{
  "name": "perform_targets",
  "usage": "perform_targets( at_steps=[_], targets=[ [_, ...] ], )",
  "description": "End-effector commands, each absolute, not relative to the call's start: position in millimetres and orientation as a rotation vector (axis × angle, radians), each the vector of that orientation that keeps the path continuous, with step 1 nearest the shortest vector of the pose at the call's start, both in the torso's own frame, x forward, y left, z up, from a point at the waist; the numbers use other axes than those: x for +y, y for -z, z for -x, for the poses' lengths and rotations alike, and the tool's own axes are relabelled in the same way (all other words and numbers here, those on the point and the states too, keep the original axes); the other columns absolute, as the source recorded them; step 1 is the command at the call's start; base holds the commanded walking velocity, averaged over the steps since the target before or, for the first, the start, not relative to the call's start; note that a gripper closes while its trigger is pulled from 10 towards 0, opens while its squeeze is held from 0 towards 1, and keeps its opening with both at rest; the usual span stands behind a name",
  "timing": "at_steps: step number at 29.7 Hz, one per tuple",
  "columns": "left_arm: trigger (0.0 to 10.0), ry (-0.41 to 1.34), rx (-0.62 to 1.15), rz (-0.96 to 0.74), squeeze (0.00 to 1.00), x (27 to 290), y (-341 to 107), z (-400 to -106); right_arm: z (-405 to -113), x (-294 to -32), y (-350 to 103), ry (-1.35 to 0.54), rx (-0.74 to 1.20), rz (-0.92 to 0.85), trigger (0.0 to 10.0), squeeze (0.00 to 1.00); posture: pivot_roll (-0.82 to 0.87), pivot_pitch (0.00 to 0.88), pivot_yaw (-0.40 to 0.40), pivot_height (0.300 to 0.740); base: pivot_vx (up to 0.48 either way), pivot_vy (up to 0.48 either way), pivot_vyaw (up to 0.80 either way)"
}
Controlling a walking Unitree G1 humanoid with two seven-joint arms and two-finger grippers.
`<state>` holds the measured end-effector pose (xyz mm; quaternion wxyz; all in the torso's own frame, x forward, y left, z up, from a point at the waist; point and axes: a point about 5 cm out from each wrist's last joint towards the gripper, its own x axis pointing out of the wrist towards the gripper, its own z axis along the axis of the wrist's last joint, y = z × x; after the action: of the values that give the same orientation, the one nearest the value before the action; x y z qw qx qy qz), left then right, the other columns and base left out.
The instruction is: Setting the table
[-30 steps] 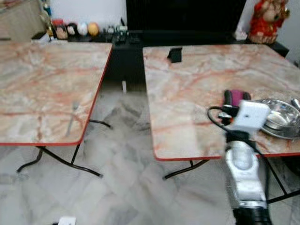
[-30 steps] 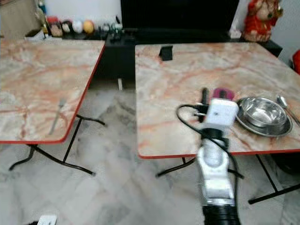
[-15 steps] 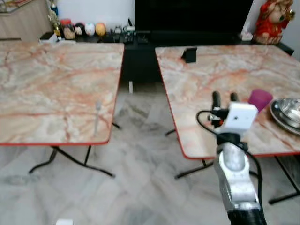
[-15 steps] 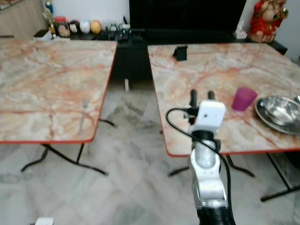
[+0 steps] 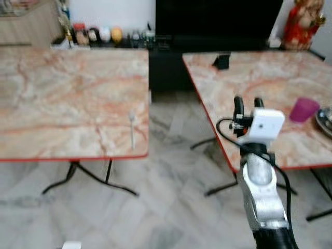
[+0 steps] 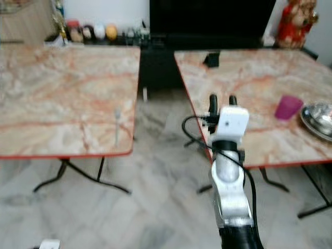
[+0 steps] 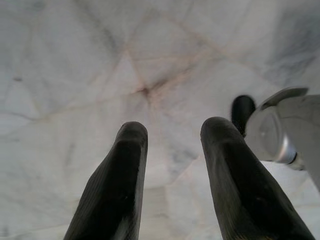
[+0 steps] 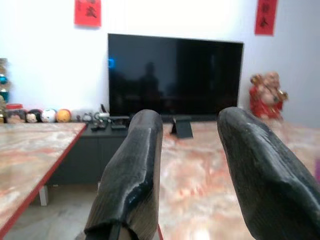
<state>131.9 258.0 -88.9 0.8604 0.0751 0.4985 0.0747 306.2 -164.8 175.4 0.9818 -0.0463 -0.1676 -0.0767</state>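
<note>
Left eye view: the fork (image 5: 132, 129), flat near the left tabletop (image 5: 62, 98) front edge, was judged light, stiff, slippery, best pinched mid-handle; both right gripper (image 5: 246, 102) and left gripper (image 7: 172, 175) fingers were spread, empty.

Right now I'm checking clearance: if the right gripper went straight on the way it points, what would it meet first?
Probably nothing close: the open right gripper points level above the right table. Farther on stand the small black stand and the TV, though depth is unclear.

soft even indoor light, slight motion blur, faint tabletop glare
</note>
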Motion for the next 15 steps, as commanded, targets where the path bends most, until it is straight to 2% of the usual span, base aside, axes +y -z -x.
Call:
perform_targets(
  at_steps=[1, 15],
  targets=[
    [10.0, -0.161, 1.058, -0.150, 0.00, 256.7, 90.1, -130.3, -306.2, -167.4, -175.3, 0.170, -0.332, 0.085, 10.0, 0.00, 0.03, 0.000, -0.017, 0.711, 0.000, 0.315, 0.00],
    [10.0, -0.168, 1.055, -0.150, 0.00, 257.6, 89.4, -131.5, -305.6, -163.6, -173.1, 0.165, -0.324, 0.074, 10.0, 0.00, 0.03, 0.000, -0.012, 0.711, 0.000, 0.311, 0.00]
  ],
)
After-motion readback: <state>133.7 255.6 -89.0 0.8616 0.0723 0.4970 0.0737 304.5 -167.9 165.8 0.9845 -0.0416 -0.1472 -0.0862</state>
